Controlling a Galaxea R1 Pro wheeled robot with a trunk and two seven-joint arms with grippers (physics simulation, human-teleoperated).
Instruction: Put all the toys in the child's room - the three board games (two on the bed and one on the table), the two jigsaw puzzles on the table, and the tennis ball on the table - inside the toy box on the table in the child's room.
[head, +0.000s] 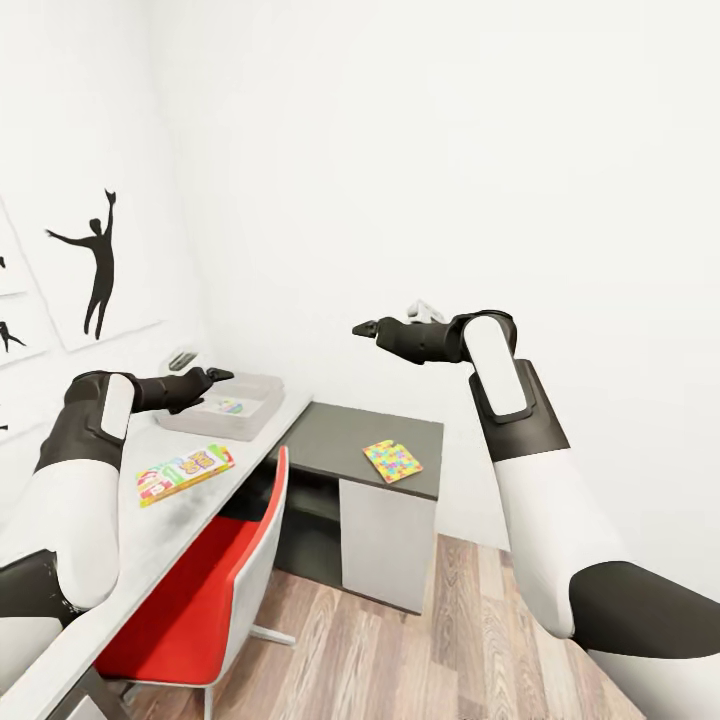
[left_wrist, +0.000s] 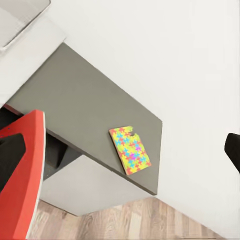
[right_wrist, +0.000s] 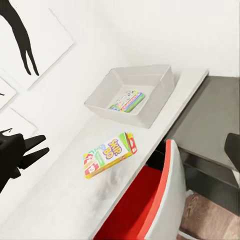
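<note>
Your left end effector (head: 212, 376) hovers open short of the toy box (head: 262, 385); right end effector (head: 366, 327): state indeterminate. Jigsaw puzzle (head: 392, 460) at 3 o'clock of the box.

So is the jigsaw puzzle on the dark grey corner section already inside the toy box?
No, the jigsaw puzzle lies flat on the dark grey corner section, well apart from the toy box.

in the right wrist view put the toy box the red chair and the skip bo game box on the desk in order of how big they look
1. Red chair: nearest the camera and cut off by the frame, so its apparent size is inflated.
2. Toy box: farther back on the light desk top.
3. Skip-Bo game box: clearly the smallest, lying between them.
</note>
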